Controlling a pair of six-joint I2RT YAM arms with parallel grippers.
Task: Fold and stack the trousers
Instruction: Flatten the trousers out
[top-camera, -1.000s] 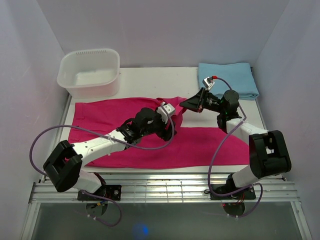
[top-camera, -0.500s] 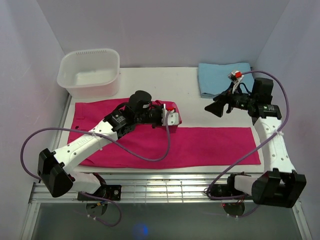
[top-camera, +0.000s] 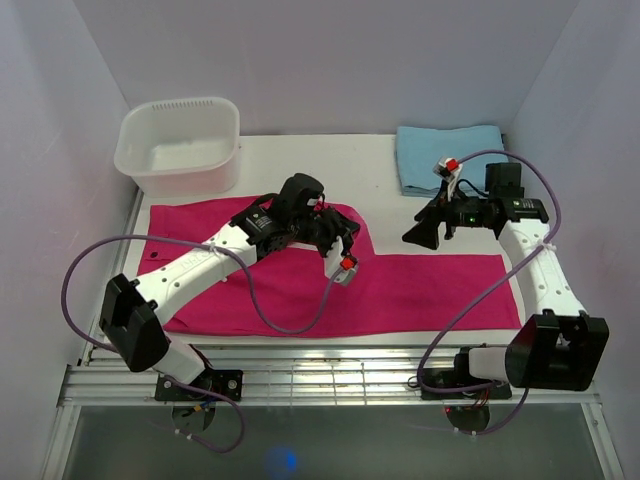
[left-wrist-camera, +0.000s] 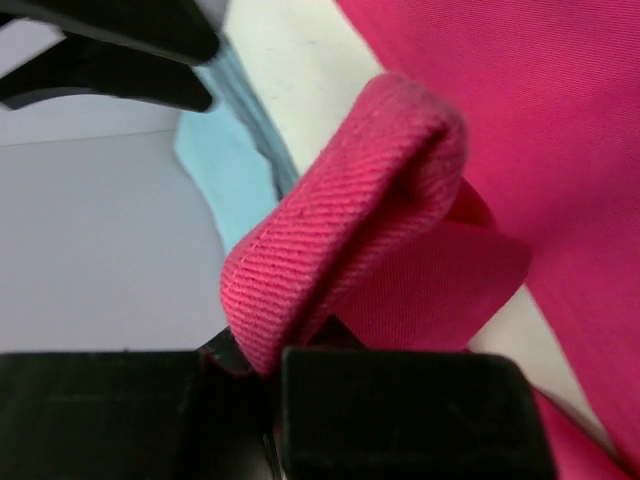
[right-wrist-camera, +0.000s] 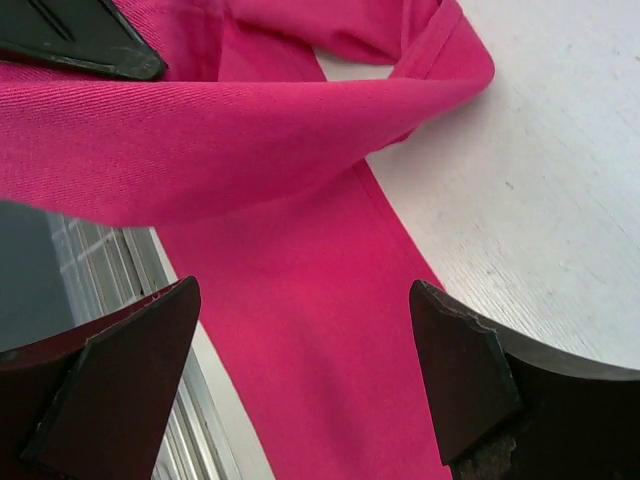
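- The right gripper (right-wrist-camera: 302, 298) shows two dark wedge-shaped fingers (right-wrist-camera: 120, 385) at the bottom corners, set wide apart.
- The bright magenta-pink soft fabric trousers (right-wrist-camera: 300, 130) cross the upper frame as a raised fold, ending in a looped hem at upper right.
- A flat strip of them lies on the white textured table (right-wrist-camera: 540, 180), running down between the fingers.
- A black wedge-shaped part (right-wrist-camera: 80, 40) sits at top left, above the fold.
- Grey metal slats (right-wrist-camera: 100, 255) show at lower left.

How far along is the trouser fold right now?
Early. Nothing looks finished: the trousers lie mostly spread flat in an L shape on the table. In hand: the left hand is shut on a raised edge of the pink fabric near the inner corner, while the right hand hangs open and empty beside it. Left: lay that fold down, fold again, then stack.
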